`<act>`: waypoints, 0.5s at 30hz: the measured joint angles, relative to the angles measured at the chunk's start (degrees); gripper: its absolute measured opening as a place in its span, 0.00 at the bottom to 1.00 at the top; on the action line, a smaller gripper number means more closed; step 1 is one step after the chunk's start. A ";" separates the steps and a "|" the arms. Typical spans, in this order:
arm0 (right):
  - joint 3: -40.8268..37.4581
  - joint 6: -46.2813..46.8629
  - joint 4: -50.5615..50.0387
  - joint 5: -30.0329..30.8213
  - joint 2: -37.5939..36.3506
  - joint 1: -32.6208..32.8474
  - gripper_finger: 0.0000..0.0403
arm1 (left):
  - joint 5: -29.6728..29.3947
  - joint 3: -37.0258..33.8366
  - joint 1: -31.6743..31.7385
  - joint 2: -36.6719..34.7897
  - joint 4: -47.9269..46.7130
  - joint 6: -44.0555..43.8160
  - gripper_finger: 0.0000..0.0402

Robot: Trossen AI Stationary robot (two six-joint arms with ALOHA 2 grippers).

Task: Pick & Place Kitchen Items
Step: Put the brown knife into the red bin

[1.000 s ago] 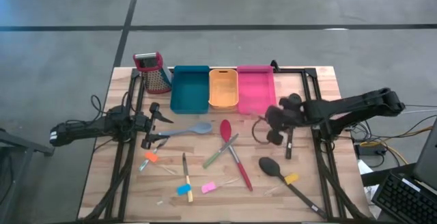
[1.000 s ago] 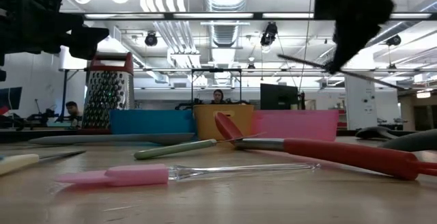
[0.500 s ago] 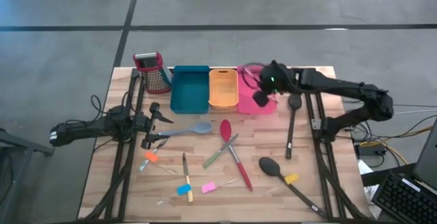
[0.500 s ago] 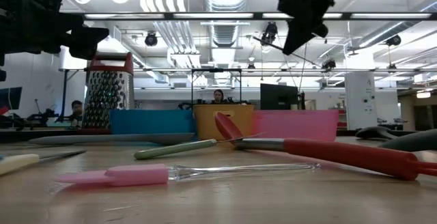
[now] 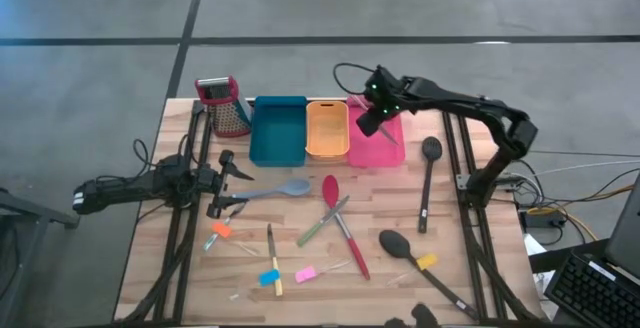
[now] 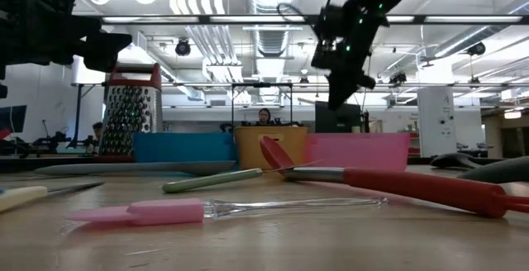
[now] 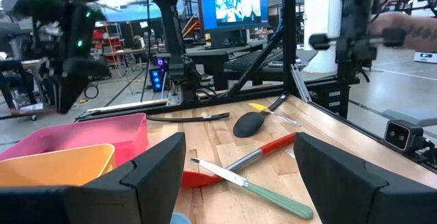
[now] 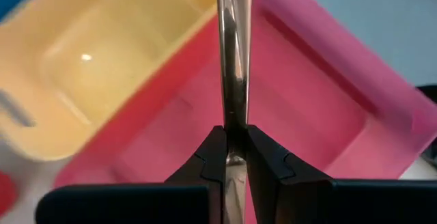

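Note:
My right gripper [image 5: 372, 120] is above the pink bin [image 5: 372, 153] at the table's far side, shut on a slim metal tool [image 8: 232, 46]. My left gripper [image 5: 226, 184] is open and empty at the table's left, just left of the grey-blue spoon [image 5: 278, 189], which lies flat. A red spoon [image 5: 342, 223], a green-handled tool [image 5: 322, 223] and two black spoons [image 5: 426, 180] [image 5: 418, 261] lie flat on the table. Small orange [image 5: 219, 231], blue-yellow [image 5: 270, 277], pink [image 5: 306, 274] and yellow [image 5: 427, 262] pieces lie near the front. My right gripper pinches the metal tool's shaft [image 8: 232, 118] between its two fingertips [image 8: 263, 152]. The tool lies crosswise to the fingers, sticking out on both sides, over the pink bin [image 8: 328, 115]. The fingers point down, and the tool is lifted clear of the bin and the table.
A teal bin [image 5: 278, 130] and an orange bin [image 5: 326, 128] stand left of the pink one along the far edge. A metal box grater with a red top [image 5: 225, 106] stands at the far left. Dark arm frames run down both table sides.
My right gripper has gone from above the table's right middle toward the far edge and leftward, carrying the metal tool over the pink bin. Its fingers have turned from slanting to pointing down. The black spoon beside it has stayed on the table.

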 joint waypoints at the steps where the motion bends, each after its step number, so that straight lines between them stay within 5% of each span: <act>1: -0.04 0.26 0.06 -0.03 0.92 -0.61 0.06 | 0.00 0.00 0.02 0.00 0.02 0.00 0.69; 15: -0.13 1.12 1.65 -2.83 9.18 -2.61 0.06 | 0.00 0.00 0.00 0.01 0.01 -0.02 0.69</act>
